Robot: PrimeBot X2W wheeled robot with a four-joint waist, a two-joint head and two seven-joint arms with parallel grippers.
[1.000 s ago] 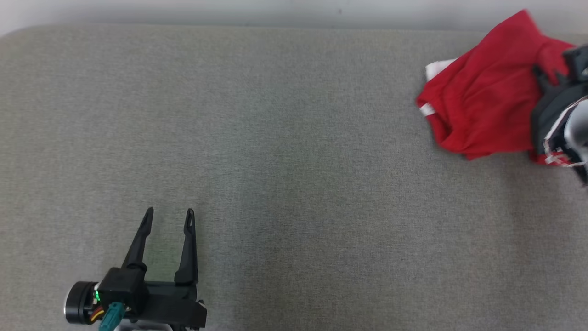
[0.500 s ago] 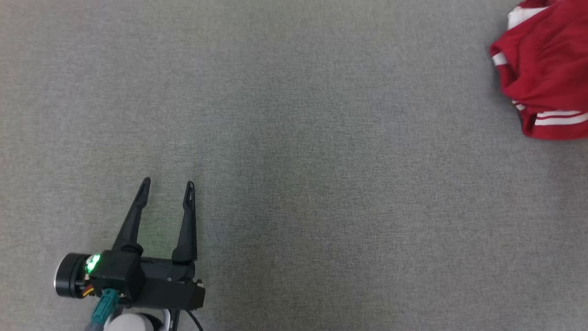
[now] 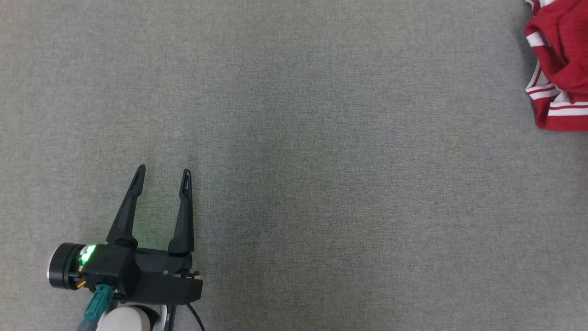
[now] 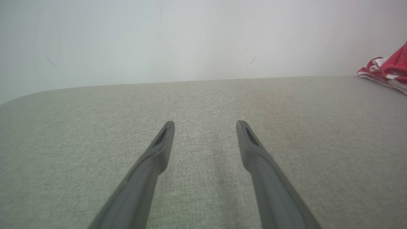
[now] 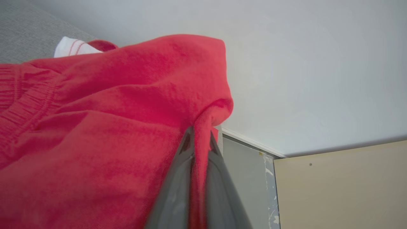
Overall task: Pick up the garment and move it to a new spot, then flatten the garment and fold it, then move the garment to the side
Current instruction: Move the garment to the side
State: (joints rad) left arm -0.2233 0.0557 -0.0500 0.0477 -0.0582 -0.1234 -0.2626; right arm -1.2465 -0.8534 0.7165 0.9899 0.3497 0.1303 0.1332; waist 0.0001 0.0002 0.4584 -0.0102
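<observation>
left gripper released, fingers spread, empty, low over the grey cloth surface at near left. right gripper clenched on a fold of the red garment, bunched at far right, well apart.

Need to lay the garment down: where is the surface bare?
The grey surface is bare from the open left gripper, lower left, across to the red garment at the right edge. Crowding is there, where the right gripper is shut on a fold.
</observation>
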